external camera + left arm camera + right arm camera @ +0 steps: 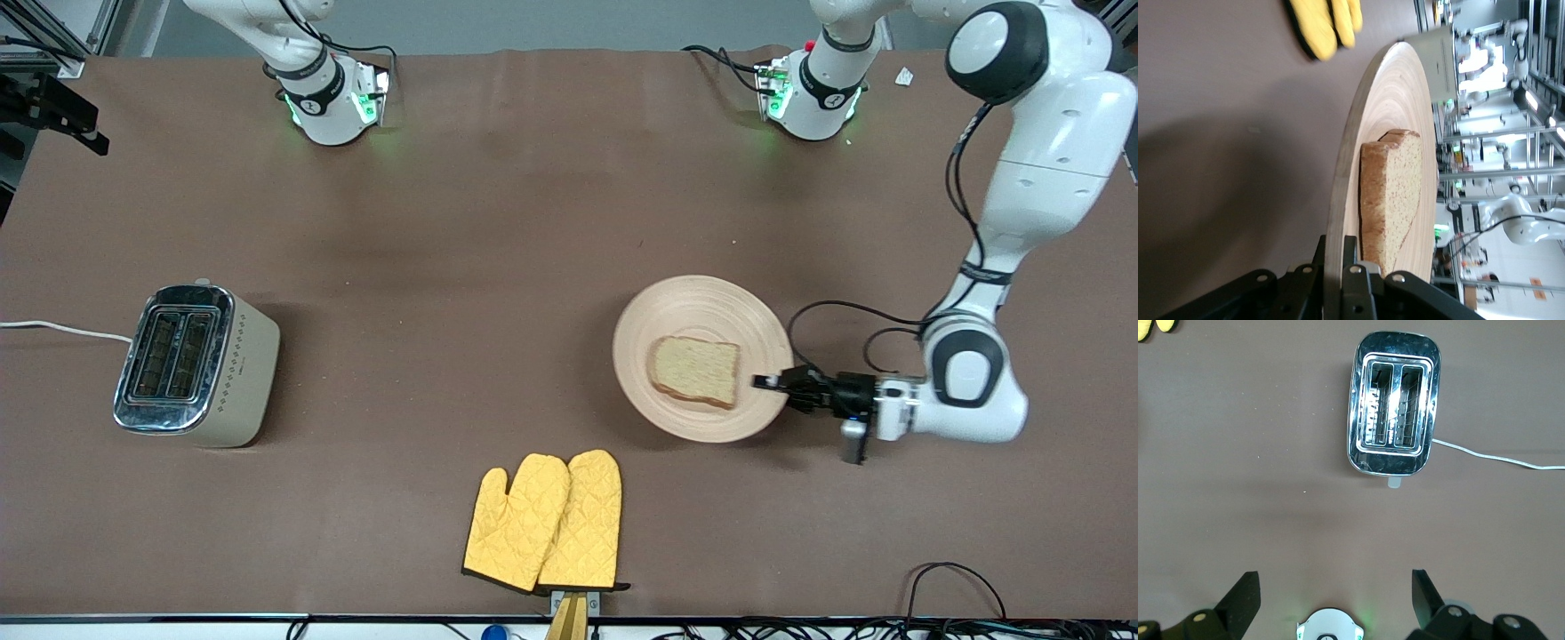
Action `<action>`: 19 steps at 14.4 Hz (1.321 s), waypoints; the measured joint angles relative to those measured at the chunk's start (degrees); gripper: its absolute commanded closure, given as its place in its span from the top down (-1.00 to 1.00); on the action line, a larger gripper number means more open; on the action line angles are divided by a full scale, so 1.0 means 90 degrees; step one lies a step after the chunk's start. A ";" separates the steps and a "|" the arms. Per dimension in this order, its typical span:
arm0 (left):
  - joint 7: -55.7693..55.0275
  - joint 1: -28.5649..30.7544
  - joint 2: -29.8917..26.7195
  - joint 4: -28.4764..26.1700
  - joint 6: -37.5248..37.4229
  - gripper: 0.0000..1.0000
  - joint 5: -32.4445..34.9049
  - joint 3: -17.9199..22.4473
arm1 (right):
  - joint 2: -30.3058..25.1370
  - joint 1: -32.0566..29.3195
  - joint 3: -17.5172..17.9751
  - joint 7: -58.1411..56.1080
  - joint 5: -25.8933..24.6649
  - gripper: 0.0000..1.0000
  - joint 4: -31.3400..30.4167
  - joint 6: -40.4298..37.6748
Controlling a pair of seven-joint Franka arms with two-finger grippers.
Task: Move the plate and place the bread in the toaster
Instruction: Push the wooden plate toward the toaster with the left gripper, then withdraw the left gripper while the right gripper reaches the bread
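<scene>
Front view shows the left pincer (766,382) clamped on the rim of the round tan wooden plate (702,307), toward the left arm's end of the brown worktop (498,222) from the cream chrome-topped toaster (197,364); the squarish speckled brown bread slice (695,370) lies on that plate; left wrist view alone shows the rim pinched between the fingers (1355,293); right wrist view alone shows the right pincer (1335,597) spread wide over the worktop near the toaster (1395,403).

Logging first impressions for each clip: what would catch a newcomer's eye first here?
The left gripper is shut on the rim of the plate, with the bread lying on it, toward the left arm's end of the table. The toaster stands toward the right arm's end, slots empty, under the open right gripper. Yellow mitts lie nearest the front camera.
</scene>
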 measured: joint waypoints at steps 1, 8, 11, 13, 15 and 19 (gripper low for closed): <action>-0.0102 -0.0271 0.0002 -0.0029 0.0094 -1.00 -0.0143 -0.0014 | 0.0003 0.0000 0.0001 0.0000 0.0017 1.00 -0.0003 0.0000; -0.0137 -0.2287 0.0215 -0.0648 0.1988 -0.99 -0.2436 -0.0030 | 0.0078 0.0086 0.0039 0.0000 0.0151 1.00 -0.0225 0.0262; -0.0130 -0.2565 0.0380 -0.0647 0.2424 -0.98 -0.2528 -0.0016 | 0.0213 0.0172 0.0045 0.0061 0.0407 1.00 -0.0543 0.0705; -0.0130 -0.2633 0.0428 -0.0646 0.2635 -0.95 -0.2528 0.0001 | 0.0388 0.0339 0.0051 0.0244 0.0434 1.00 -0.0711 0.1050; -0.0175 -0.2800 0.0444 -0.0587 0.2832 -0.53 -0.2531 0.0101 | 0.0622 0.0506 0.0057 0.0330 0.0606 1.00 -0.0852 0.1453; -0.1023 -0.3061 0.0440 -0.0373 0.3035 1.00 -0.2542 0.0305 | 0.1121 0.0796 0.0064 0.0642 0.0902 1.00 -0.1172 0.2375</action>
